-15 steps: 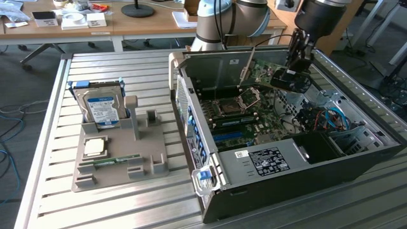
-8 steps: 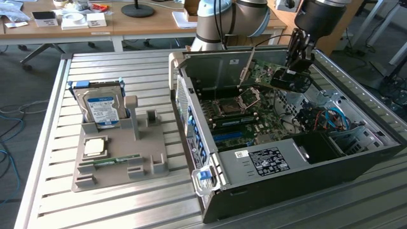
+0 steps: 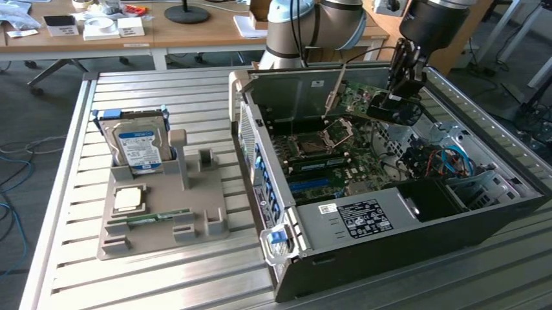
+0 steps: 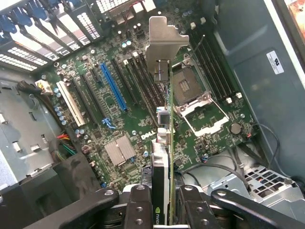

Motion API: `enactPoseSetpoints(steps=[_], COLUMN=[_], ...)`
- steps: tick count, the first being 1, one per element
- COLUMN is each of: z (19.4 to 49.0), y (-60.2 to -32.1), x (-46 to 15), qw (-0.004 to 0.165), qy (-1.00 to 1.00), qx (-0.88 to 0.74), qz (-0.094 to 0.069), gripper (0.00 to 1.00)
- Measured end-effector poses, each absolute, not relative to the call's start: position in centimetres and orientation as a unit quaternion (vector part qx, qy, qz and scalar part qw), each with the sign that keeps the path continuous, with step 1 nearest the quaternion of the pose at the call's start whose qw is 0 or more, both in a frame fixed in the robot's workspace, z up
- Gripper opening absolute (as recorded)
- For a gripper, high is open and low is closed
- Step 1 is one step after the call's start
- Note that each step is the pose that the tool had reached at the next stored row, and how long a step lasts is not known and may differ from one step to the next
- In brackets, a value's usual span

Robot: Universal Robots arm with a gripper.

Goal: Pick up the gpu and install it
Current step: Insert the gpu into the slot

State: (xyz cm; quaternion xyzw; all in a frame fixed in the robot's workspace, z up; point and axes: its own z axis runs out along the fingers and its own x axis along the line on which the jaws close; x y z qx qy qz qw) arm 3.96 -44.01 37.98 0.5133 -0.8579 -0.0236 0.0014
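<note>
Robotics lab or workshop in an office-type room. Slatted aluminium workbench carrying an opened desktop PC case and, to the exterior view's left, a grey parts fixture. Robot arm base at the bench's far edge. Beyond, wooden desks with clutter, a chair base, loose cables on the floor.

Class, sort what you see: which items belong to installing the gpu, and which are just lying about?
In the job: gpu, gripper holding it, motherboard, open computer case.
Lying about: hard drive, RAM stick, processor chip, grey holder.
</note>
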Motion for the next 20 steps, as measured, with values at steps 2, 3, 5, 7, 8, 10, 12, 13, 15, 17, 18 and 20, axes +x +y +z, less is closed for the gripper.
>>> enactPoseSetpoints(steps=[2, 3, 5, 7, 8, 10, 12, 13, 15, 17, 18, 20], z=[37.97, 37.97, 37.96, 37.95, 37.94, 37.93, 37.93, 37.92, 37.91, 37.91, 37.90, 37.89], y=[-44.01, -44.01, -44.01, -44.01, -44.01, -44.01, -44.01, -44.01, -44.01, -44.01, -44.01, -44.01], x=[3.95, 3.95, 3.95, 3.95, 3.95, 3.96, 3.95, 3.95, 3.95, 3.95, 3.95, 3.95], qw=[0.001, 0.002, 0.002, 0.002, 0.002, 0.003, 0.003, 0.003, 0.004, 0.004, 0.004, 0.005], qy=[-0.856, -0.853, -0.846, -0.838, -0.833, -0.824, -0.814, -0.808, -0.798, -0.787, -0.781, -0.769], qx=[0.517, 0.521, 0.532, 0.546, 0.553, 0.567, 0.581, 0.588, 0.603, 0.617, 0.624, 0.639], qz=[-0.024, -0.024, -0.024, -0.024, -0.024, -0.024, -0.023, -0.023, -0.023, -0.023, -0.023, -0.023], gripper=[0.27, 0.27, 0.27, 0.27, 0.27, 0.27, 0.27, 0.27, 0.27, 0.27, 0.27, 0.27])
